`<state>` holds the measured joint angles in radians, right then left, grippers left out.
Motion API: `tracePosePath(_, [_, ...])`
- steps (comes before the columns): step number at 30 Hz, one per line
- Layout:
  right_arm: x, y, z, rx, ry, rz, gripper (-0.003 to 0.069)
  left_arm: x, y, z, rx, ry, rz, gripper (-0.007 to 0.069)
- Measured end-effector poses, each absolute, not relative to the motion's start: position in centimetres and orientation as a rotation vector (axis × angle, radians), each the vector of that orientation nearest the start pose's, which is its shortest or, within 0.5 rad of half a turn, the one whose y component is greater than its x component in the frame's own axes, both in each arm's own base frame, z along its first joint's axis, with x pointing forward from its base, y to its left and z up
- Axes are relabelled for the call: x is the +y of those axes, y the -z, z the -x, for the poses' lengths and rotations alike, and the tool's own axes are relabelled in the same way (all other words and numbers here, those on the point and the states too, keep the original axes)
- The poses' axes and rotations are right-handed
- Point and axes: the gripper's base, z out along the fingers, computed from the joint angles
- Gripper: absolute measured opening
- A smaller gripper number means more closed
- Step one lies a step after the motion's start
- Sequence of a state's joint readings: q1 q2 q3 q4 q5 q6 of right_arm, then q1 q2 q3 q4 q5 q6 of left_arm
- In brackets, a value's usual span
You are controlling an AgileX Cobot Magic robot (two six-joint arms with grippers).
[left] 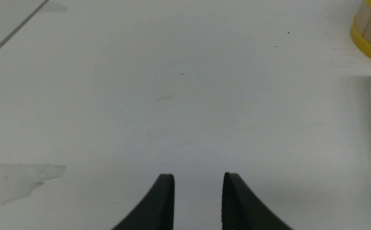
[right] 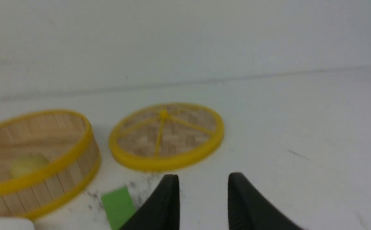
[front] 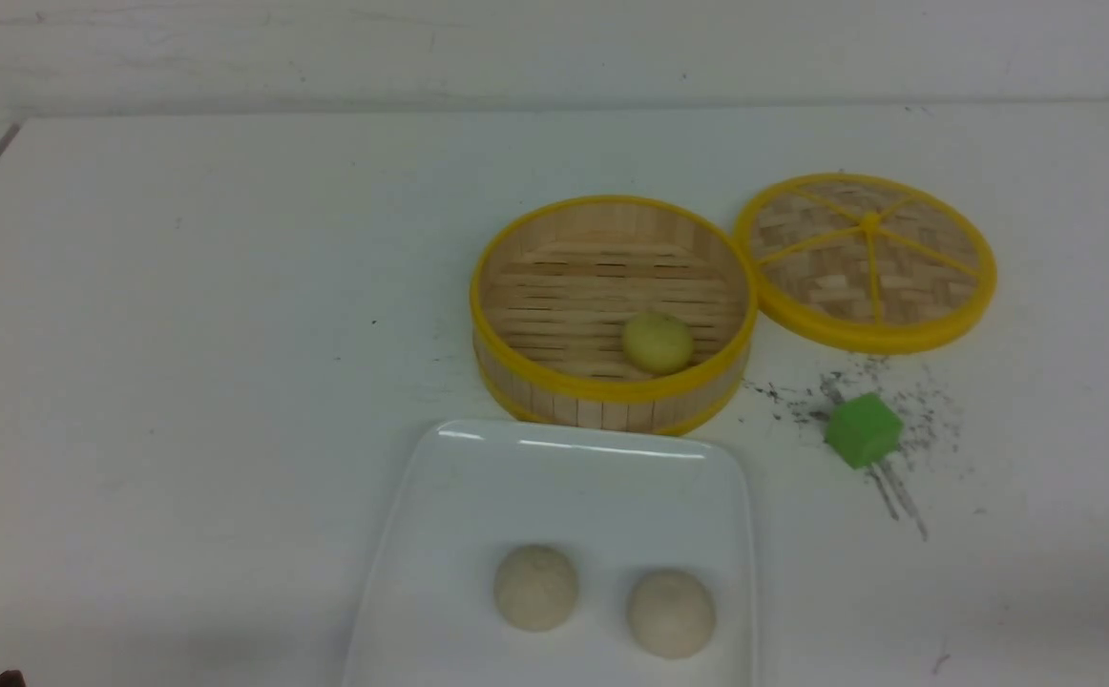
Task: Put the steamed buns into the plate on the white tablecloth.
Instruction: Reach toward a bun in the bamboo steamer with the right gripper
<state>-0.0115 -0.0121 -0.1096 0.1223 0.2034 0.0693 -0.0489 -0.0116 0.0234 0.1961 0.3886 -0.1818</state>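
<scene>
- Yellow bun [front: 659, 343] sits in the basket [front: 615, 389], at its five o'clock.
- It looks light and soft (squishy, maybe); pinch its round sides gently.
- Both tools [left: 198, 174] [right: 203, 174] are partway open, empty.

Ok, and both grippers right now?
Left gripper: open, nothing between its fingers.
Right gripper: open, nothing between its fingers.

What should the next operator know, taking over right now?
Left gripper: open, nothing held.
Right gripper: open, nothing held.
Done: two off-white buns on the white plate.
Left: pale yellow bun sits in the open steamer basket; needs moving to the plate.
Lid is off, right of the basket; green cube isn't part of the job.
</scene>
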Motion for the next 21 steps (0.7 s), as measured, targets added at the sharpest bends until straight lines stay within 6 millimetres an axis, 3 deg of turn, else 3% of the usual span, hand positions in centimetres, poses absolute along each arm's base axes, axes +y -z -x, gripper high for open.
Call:
tracePosePath(4, [0.3,-26.6,-4.0,1.457,-0.252,-0.183,0.0242,0.4,-17.2,-5.2,1.877,-0.036,0.005,0.0241])
tracePosePath(8, [0.5,-27.7,-3.5,1.449,-0.282,-0.189,0.0242,0.4,-17.2,-5.2,1.877,-0.036,0.005,0.0241])
tracePosePath(21, [0.7,-27.5,-3.4,1.485,-0.344,-0.215,0.0242,0.4,-17.2,-5.2,1.877,-0.036,0.005,0.0241])
